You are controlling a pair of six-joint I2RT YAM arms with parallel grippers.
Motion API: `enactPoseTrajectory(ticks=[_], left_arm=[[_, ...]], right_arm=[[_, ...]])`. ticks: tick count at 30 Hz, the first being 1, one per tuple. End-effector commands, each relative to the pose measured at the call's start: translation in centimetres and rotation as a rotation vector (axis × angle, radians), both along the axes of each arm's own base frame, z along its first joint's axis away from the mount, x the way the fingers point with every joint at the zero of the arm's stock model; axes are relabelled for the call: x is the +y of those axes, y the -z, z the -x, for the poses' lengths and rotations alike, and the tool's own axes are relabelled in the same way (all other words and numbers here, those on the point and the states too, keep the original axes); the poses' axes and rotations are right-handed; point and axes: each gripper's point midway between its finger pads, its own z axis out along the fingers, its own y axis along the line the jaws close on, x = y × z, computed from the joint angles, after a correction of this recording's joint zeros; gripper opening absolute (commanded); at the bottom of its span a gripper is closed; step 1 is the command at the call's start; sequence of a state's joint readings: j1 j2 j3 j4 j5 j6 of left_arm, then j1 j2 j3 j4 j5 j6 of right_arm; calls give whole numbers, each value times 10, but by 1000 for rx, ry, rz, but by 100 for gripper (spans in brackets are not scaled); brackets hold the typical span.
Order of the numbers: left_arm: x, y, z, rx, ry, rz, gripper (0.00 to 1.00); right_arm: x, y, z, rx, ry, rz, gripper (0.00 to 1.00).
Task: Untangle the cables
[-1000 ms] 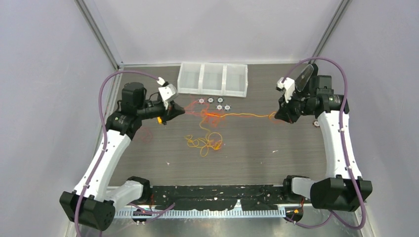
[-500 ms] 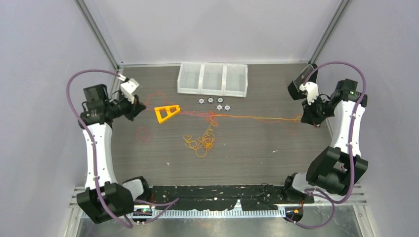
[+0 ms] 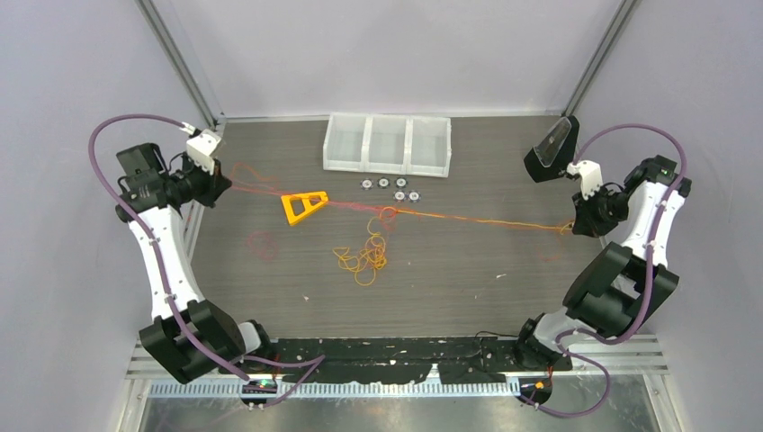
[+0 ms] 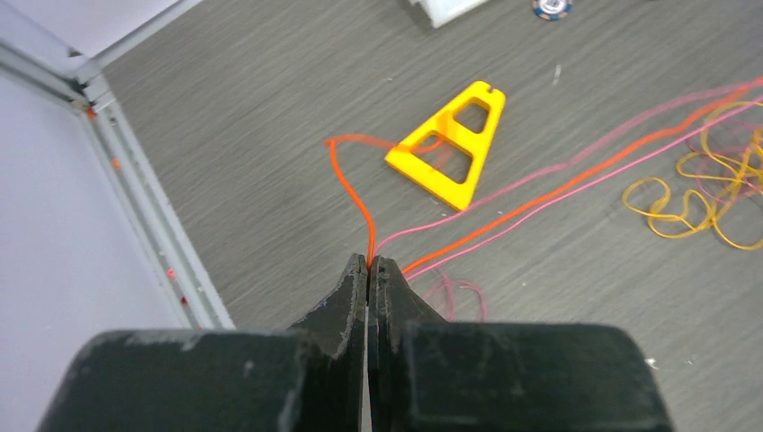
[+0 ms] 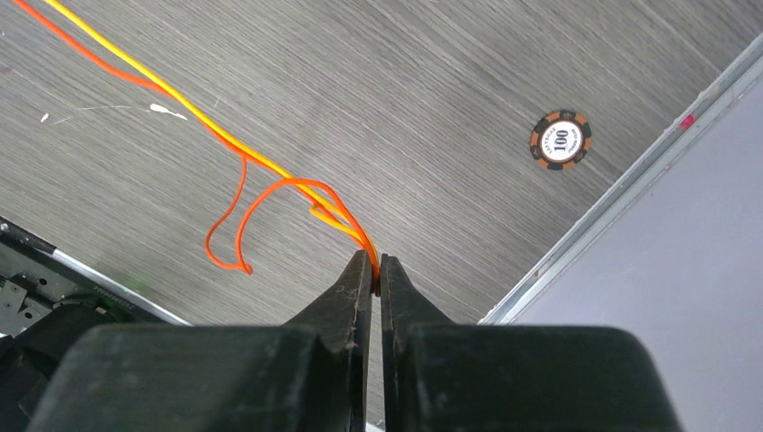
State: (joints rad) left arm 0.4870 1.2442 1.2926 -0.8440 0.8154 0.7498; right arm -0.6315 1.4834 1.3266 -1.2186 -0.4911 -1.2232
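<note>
Thin cables (image 3: pixel 468 217) in orange, yellow and red run in a taut line across the table. They meet at a knot (image 3: pixel 387 213), and a loose yellow-orange tangle (image 3: pixel 364 256) lies just below it. My left gripper (image 3: pixel 219 183) at the far left is shut on the red and orange cables (image 4: pixel 362 216), with pink strands (image 4: pixel 504 184) leading away to the right. My right gripper (image 3: pixel 576 225) at the far right is shut on the yellow and orange cables (image 5: pixel 225 139). A loose orange end (image 5: pixel 225 238) curls beside it.
A yellow triangular frame (image 3: pixel 301 205) lies under the strands left of the knot, also in the left wrist view (image 4: pixel 447 144). Three clear bins (image 3: pixel 387 142) and several poker chips (image 3: pixel 390 187) sit at the back. One chip (image 5: pixel 560 139) lies near the right wall. A dark scoop (image 3: pixel 551 148) stands at back right.
Both arms have swung outward, the left to the left wall and the right to the right wall. The cables have stretched into a long line, and the yellow frame is uncovered.
</note>
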Motion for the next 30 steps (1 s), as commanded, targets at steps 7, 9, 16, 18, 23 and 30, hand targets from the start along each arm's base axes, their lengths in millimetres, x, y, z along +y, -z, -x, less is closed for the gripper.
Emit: enactPoseTrajectory(ticks=[7, 9, 16, 18, 23, 30], left_arm=[[59, -43, -35, -140, -187, -112, 0], [72, -43, -39, -144, -250, -141, 0], [44, -65, -37, -188, -216, -70, 0], [-3, -83, -27, -202, -77, 27, 0], [-128, -115, 22, -217, 294, 159, 0], [-193, -115, 59, -107, 433, 305, 0]], right_arm=[[-57, -5, -9, -32, 54, 122, 6], [-64, -4, -9, -32, 68, 133, 5], [-64, -11, -9, -45, 83, 96, 5], [-39, -21, -9, -47, 30, 39, 5], [46, -48, -5, -65, -146, -133, 6], [102, -43, 6, -79, -272, -133, 6]])
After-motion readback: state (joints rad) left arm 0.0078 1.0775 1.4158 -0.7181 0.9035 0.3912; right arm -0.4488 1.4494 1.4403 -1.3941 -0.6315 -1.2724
